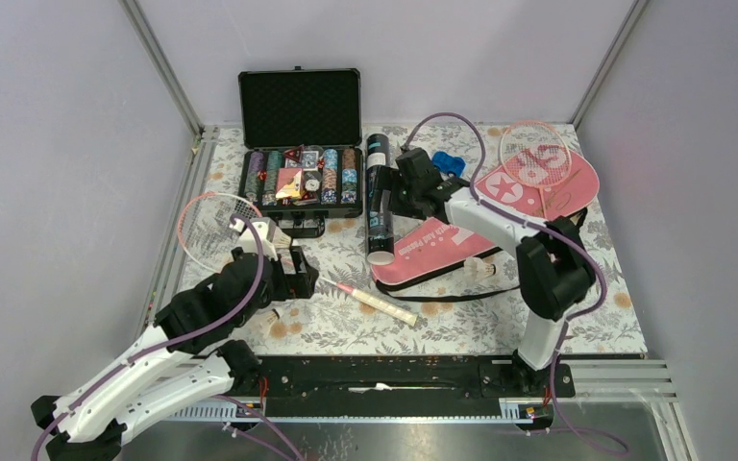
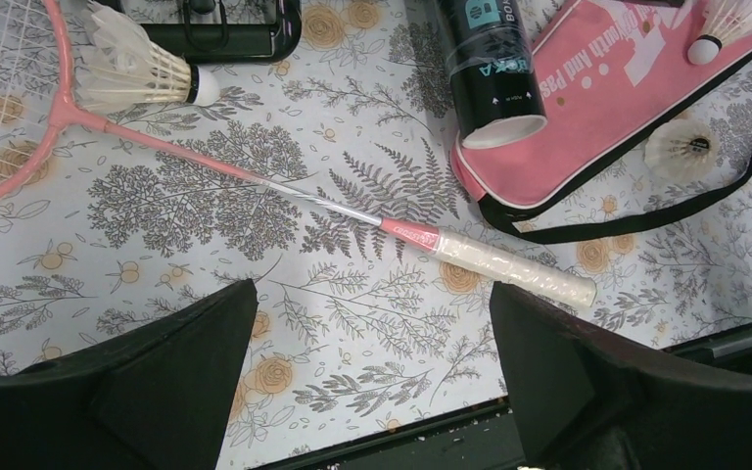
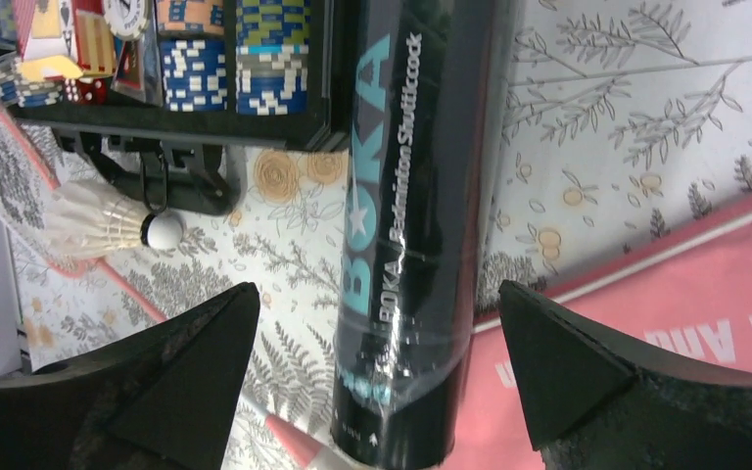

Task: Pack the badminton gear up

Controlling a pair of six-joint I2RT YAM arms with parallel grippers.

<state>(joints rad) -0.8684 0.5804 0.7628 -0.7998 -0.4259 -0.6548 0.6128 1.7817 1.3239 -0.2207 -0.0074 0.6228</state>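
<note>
While their jaws stand wide apart and hold nothing, we see the left gripper (image 2: 372, 377) hovering above the pink-framed, white-handled racket (image 2: 494, 260) lying left of centre in the overhead frame; the right gripper (image 3: 377, 387) hangs over the black teal-lettered tube (image 3: 406, 245) at centre, its open end resting on the pink fabric racket cover (image 1: 432, 247).

The left arm (image 1: 144, 370) stretches low and forward from its base at the near left, wrist tipped downward, and the left pincer (image 2: 372, 343) stands wide open and grips nothing. The right arm (image 1: 548, 279) rises from its base, folds at the elbow and reaches forward and leftward. The right pincer (image 3: 380, 338) is spread just as wide, its fingers (image 3: 568, 372) pressing on nothing.
</note>
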